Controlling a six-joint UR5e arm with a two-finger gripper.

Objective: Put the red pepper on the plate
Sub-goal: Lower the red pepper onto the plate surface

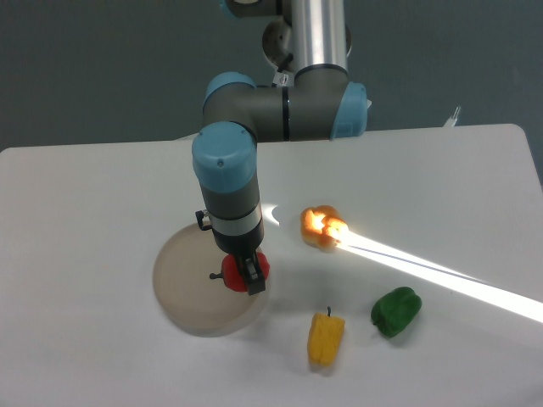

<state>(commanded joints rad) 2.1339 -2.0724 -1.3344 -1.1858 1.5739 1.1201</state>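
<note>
Pepper (pixel 242 270) sits clamped in our gripper (pixel 247 277), over the right part of the plate (pixel 185 280); we can't tell if it touches yet. Carry looks done, we judge only lowering and release remain. Our arm hangs vertical, wrist straight down over the counter (pixel 85 195).

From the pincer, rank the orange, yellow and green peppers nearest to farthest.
Pincer sits over the plate, shut on the red pepper.
1. Orange pepper and yellow pepper: too close to call; orange behind-right, yellow front-right.
2. Green pepper: farthest right.
</note>
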